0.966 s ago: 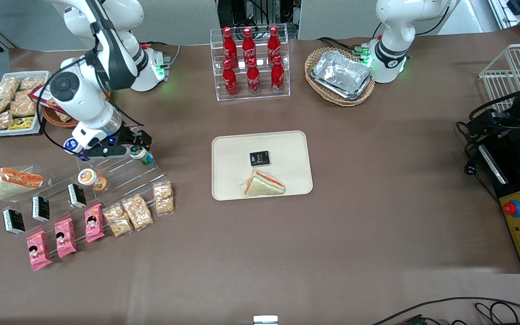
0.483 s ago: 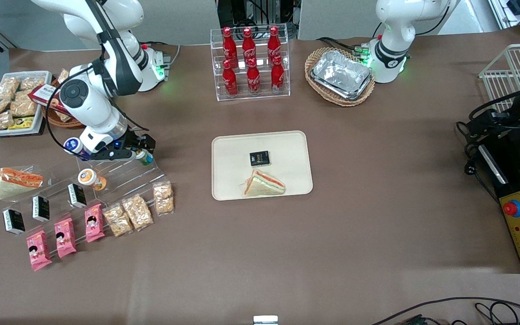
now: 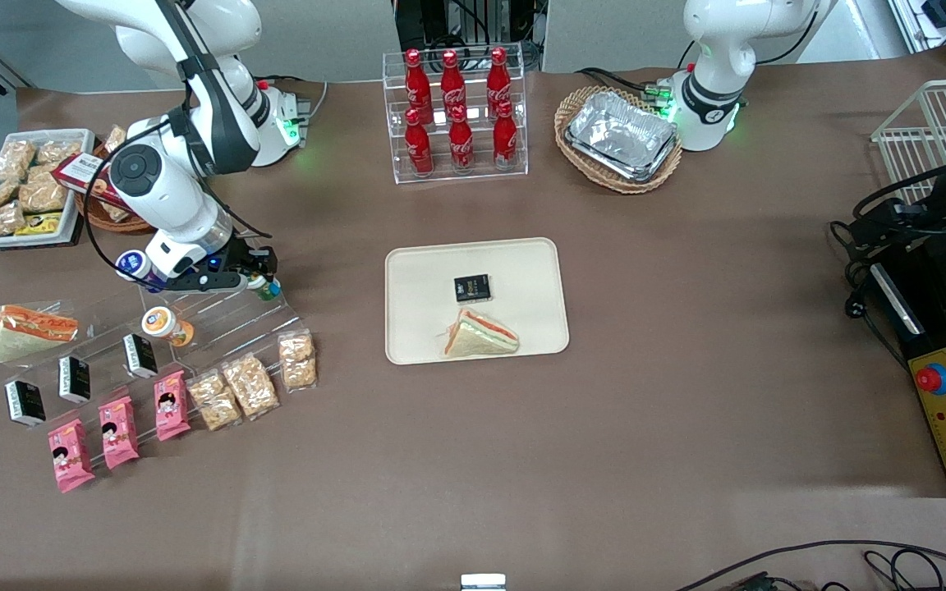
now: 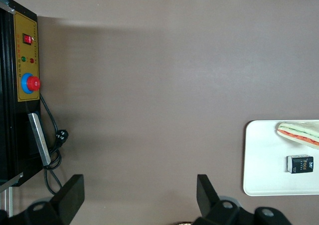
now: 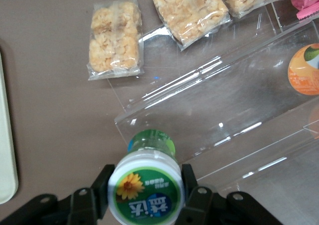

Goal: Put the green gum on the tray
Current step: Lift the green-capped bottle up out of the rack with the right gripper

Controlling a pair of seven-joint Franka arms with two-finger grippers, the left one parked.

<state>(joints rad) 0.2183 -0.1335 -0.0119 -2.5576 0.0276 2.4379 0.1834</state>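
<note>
Front view gives you a brown worktop [image 3: 473, 460] with the cream tray [image 3: 424, 328] at its middle, already carrying a sandwich [image 3: 481, 335] and a small black box [image 3: 472, 287], while a clear tiered snack stand [image 3: 218, 316] sits toward the working arm's end. Your right arm bends down over that stand's upper step, at about nine o'clock from the tray and well apart from it. There the gripper [image 5: 144, 187] is closed on the green gum [image 5: 145, 185], one finger on each side just under its lid.

Tray [image 4: 264, 160] w/ sandwich [image 4: 300, 133] + black box [image 4: 300, 163]; control box [image 4: 20, 85] well apart.
</note>
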